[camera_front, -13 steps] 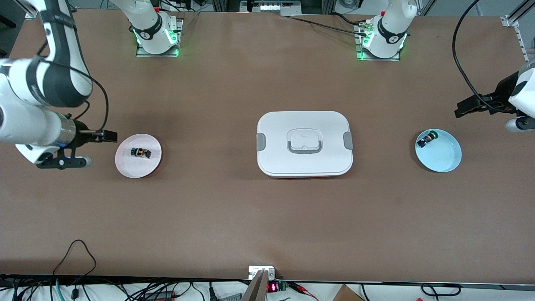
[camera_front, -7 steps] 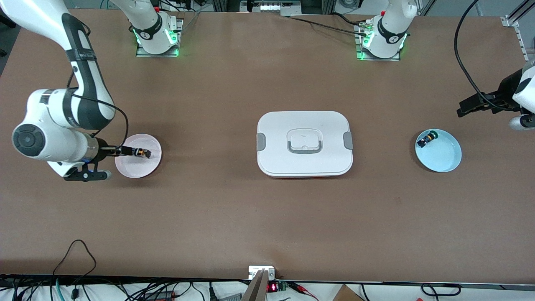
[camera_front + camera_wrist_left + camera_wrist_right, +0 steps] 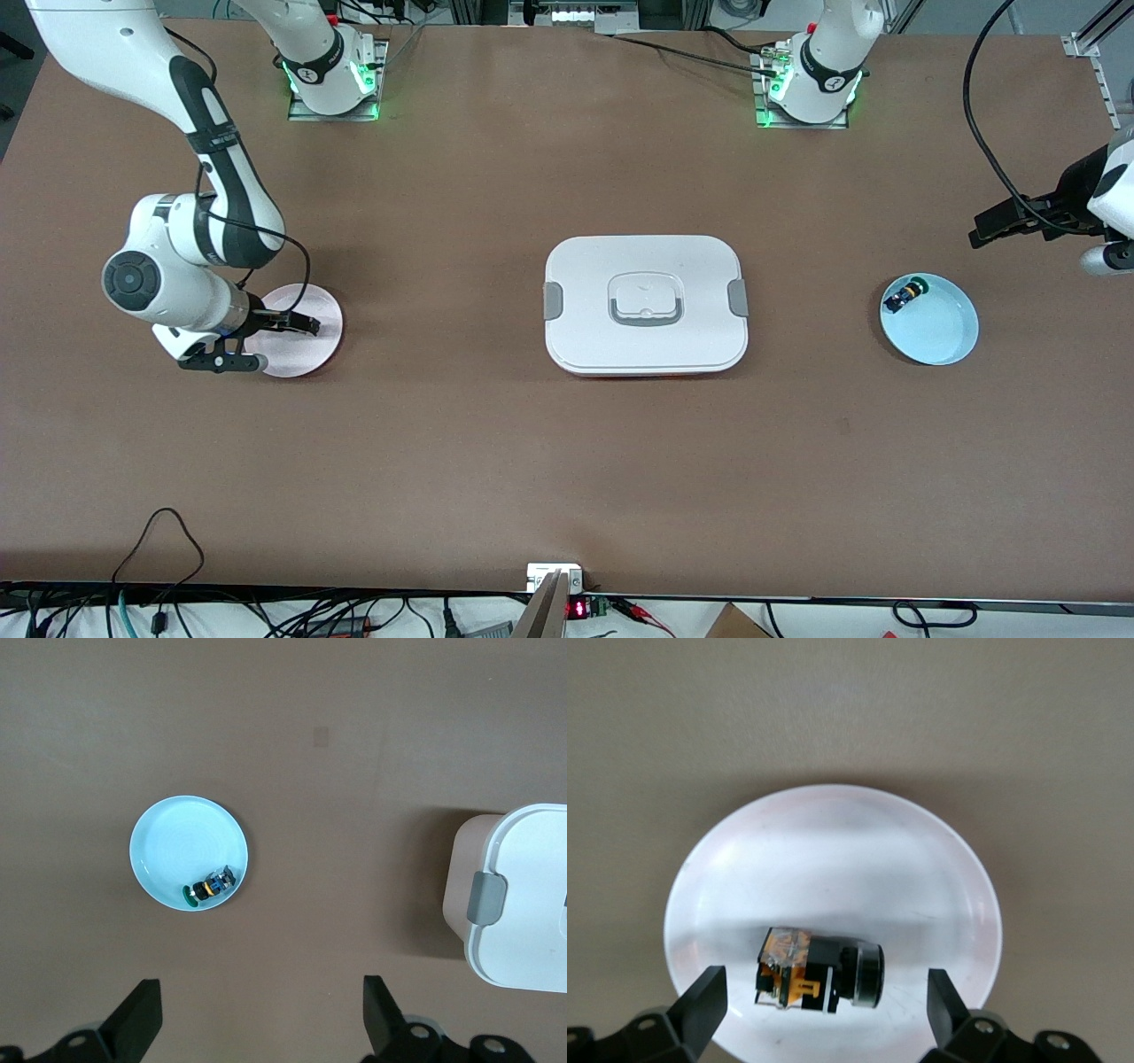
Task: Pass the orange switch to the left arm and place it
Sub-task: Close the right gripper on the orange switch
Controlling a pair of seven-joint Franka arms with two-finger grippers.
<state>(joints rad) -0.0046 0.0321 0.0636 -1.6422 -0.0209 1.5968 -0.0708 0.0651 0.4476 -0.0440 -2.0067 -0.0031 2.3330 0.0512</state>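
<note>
The orange switch (image 3: 819, 974), a small black cylinder with an orange end, lies on its side in a pink plate (image 3: 833, 850) toward the right arm's end of the table. My right gripper (image 3: 824, 1010) is open low over that plate, with one finger on either side of the switch and neither touching it. In the front view the right gripper (image 3: 299, 324) hides the switch. The white box (image 3: 647, 306) with grey clips stands shut at the table's middle. My left gripper (image 3: 1001, 221) waits open and empty over the table's left-arm end.
A light blue plate (image 3: 943, 332) toward the left arm's end holds a small part with a green cap (image 3: 905, 295). The left wrist view shows that plate (image 3: 177, 842), the part (image 3: 208, 888) and a corner of the box (image 3: 523, 895). Cables hang along the table's near edge.
The right arm has lowered its open gripper over the pink plate, around the switch. The left arm has barely moved.
</note>
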